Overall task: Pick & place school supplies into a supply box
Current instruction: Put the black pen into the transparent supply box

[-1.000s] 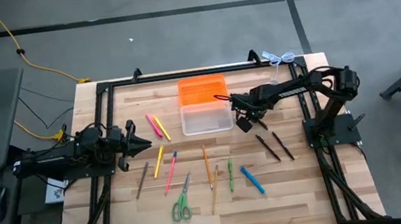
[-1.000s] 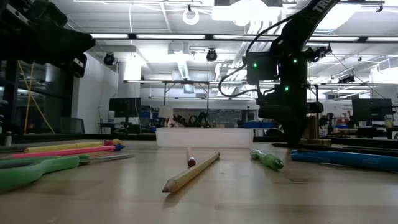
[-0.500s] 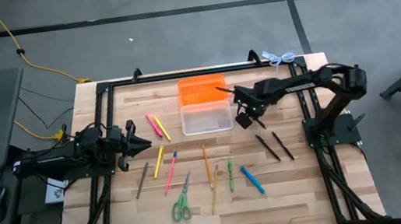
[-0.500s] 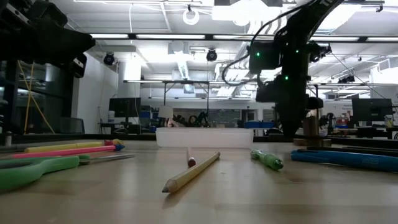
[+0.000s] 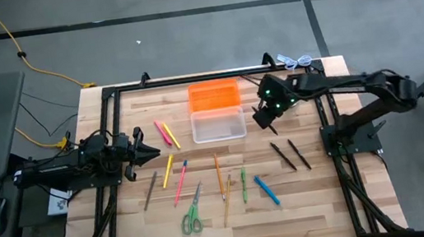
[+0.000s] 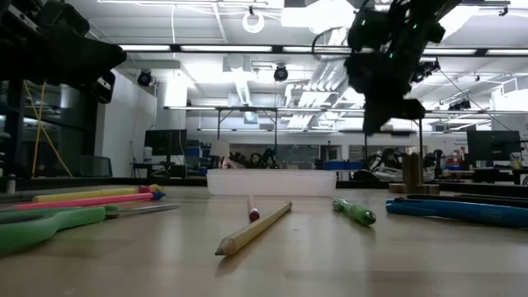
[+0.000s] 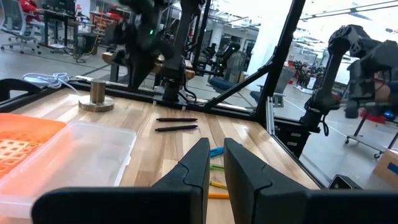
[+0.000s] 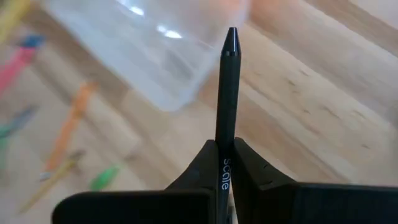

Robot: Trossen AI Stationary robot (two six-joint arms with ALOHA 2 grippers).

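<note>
- The dark pen is clamped roughly level between the closed fingers of the right hand, its capped tip pointing past them toward the supply box.
- In the high view that right hand hangs above the desk just beside the box's right end, not over the clear tray; the orange lid lies open behind it.
- Against the frames a second earlier, the right arm has stretched out flatter and its hand has drifted a little rightward and risen; in the low view it now sits much higher above the desk than it did.
- My reading: the pen is lifted clear, and the carry into the tray has yet to finish; the tray looks empty.
- Nothing else has shifted: two dark pens, the blue marker, green marker, orange pencils, pink and yellow pens and green-handled scissors lie where they lay.
- The left hand waits at the desk's left edge as before, its fingers slightly apart, holding nothing.
</note>
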